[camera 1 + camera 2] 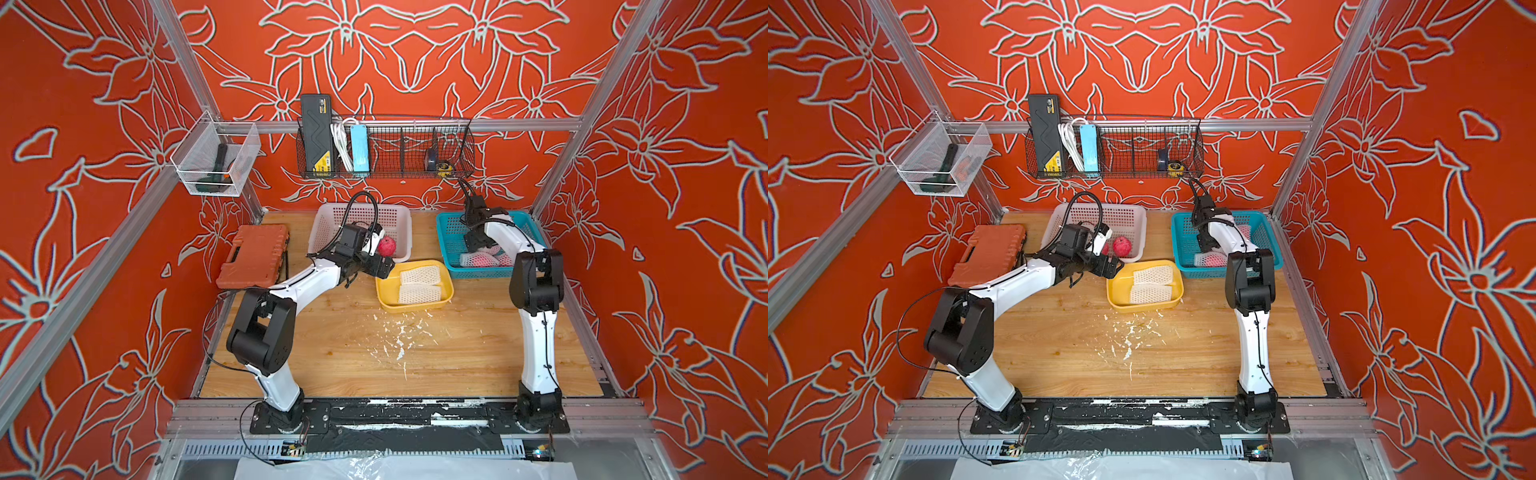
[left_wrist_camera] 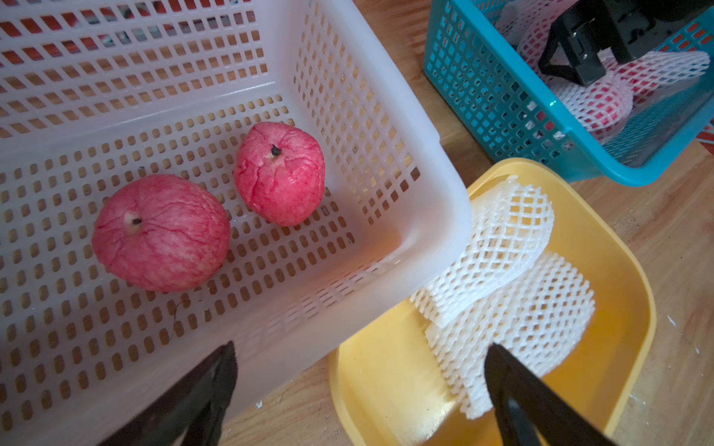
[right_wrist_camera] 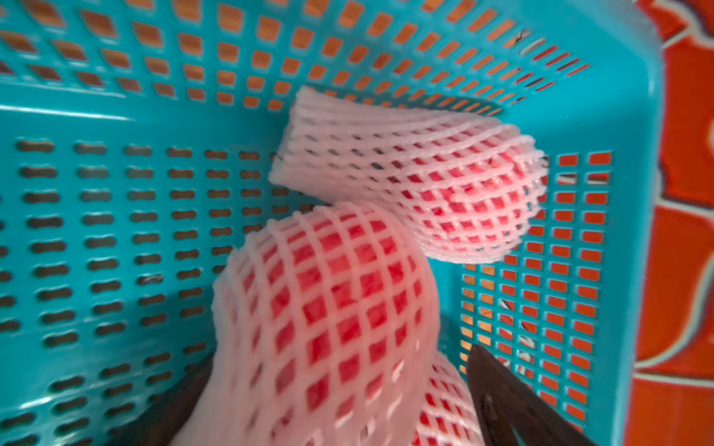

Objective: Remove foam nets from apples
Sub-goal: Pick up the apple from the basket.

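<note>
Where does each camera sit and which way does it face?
Top views: high in front, looking down and back over the wooden table; both arms show.
Left wrist: above the white basket, facing two bare apples and the yellow tray of empty foam nets; open left gripper shows.
Right wrist: inside the teal basket, close on netted apples; right gripper straddles one.
Shared: left wrist also sees the teal basket and right gripper.

The wooden surface (image 1: pixel 332 365) before the yellow tray (image 1: pixel 415 308) lies open, littered only with white flakes (image 1: pixel 400 341). Inside the teal basket (image 3: pixel 116 116), netted apples (image 3: pixel 328 301) crowd one corner; the floor beside them is free.
</note>
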Action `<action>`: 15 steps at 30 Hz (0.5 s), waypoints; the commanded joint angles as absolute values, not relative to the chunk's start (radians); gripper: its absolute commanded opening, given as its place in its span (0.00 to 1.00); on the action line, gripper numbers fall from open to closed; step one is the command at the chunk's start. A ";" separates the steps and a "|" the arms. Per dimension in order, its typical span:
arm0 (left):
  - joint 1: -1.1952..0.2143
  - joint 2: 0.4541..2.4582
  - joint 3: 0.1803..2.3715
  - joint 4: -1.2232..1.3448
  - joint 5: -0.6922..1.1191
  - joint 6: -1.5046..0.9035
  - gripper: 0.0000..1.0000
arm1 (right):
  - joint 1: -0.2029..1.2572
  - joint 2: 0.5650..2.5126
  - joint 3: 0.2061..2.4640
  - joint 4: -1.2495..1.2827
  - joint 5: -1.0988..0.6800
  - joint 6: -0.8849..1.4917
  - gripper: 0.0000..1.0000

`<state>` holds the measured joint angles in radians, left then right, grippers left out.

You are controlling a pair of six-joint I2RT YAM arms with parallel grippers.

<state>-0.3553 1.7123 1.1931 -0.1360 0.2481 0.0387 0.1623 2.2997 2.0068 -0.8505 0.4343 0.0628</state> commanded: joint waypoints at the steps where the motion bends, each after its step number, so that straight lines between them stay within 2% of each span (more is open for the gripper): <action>1: -0.360 1.736 1.204 -0.176 0.255 0.042 0.98 | 0.134 2.337 2.039 -0.890 0.360 0.112 0.91; 6: -0.360 1.737 1.213 -0.185 0.254 0.043 0.98 | 0.112 2.348 2.042 -0.902 0.304 0.131 0.87; 11: -0.361 1.735 1.222 -0.192 0.252 0.043 0.98 | 0.097 2.350 2.037 -0.903 0.283 0.129 0.87; 15: -0.362 1.735 1.224 -0.197 0.252 0.043 0.98 | 0.085 2.364 2.046 -0.899 0.263 0.124 0.81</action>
<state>-0.3553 1.7168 1.2041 -0.1490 0.2474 0.0406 0.1017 2.3241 2.0193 -0.8627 0.2893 0.1169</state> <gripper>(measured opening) 0.984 0.821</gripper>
